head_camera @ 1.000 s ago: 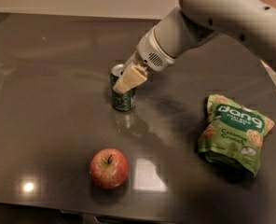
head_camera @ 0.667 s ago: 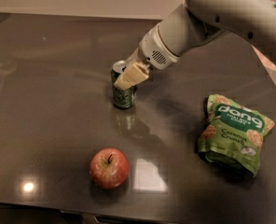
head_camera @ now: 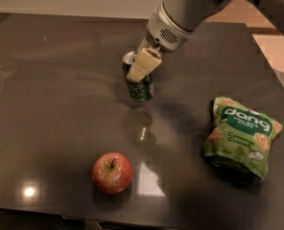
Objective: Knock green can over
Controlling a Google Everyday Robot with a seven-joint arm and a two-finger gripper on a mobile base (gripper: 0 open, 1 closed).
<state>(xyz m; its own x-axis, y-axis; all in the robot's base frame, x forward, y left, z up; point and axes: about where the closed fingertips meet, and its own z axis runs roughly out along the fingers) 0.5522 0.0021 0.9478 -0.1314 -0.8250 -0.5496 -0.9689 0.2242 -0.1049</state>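
Green can [head_camera: 142, 90] just behind fingers [head_camera: 140, 67]

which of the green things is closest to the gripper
The green can, small and dark, with the gripper right at its top. The green snack bag lies well apart, off to the right.

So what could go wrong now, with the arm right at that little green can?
The gripper is at the top of the green can, which has not fallen, so it might slip past the rim and leave it standing. If the can does tip, it could roll across the smooth table toward the apple or the snack bag.
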